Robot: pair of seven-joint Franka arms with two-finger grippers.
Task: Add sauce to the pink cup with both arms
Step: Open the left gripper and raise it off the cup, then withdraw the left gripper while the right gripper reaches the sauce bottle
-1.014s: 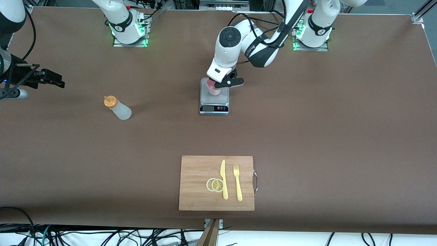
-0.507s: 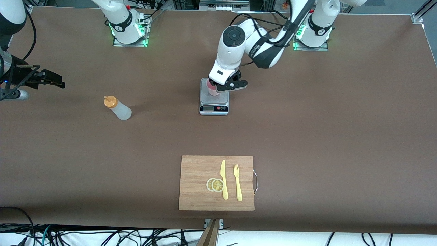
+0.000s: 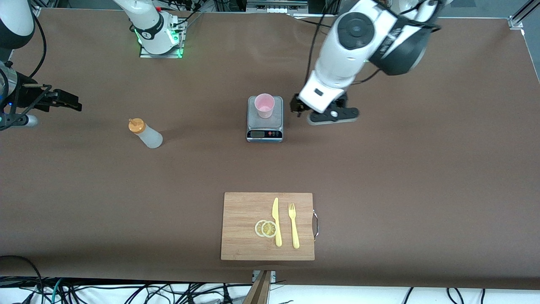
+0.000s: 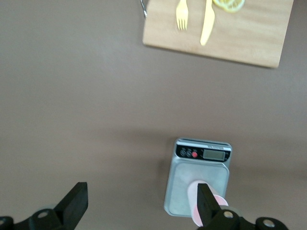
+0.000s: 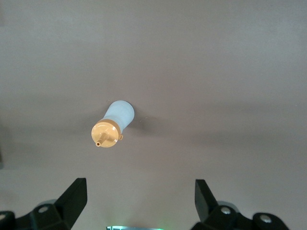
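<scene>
The left gripper (image 3: 304, 110) has let go of the small pale-pink tapered cup (image 3: 264, 105) and lifted clear, jaws spread, leaving it upright on the grey kitchen scale (image 3: 264, 129). The translucent orange-capped sauce bottle (image 3: 145, 133) stands ahead of the right gripper (image 5: 139, 196), whose jaws are spread wide; pouring comes next. The brown table (image 3: 400, 169) leaves ample room.

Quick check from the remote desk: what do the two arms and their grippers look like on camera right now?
Both arms are glossy white jointed shells with dark grey bands at the joints and loose black cables. Their bases glow green on metal plates. The left arm's wrist has a round dark cap. The left gripper and right gripper are black, each with two flat tapered fingers. No sleeves.
</scene>
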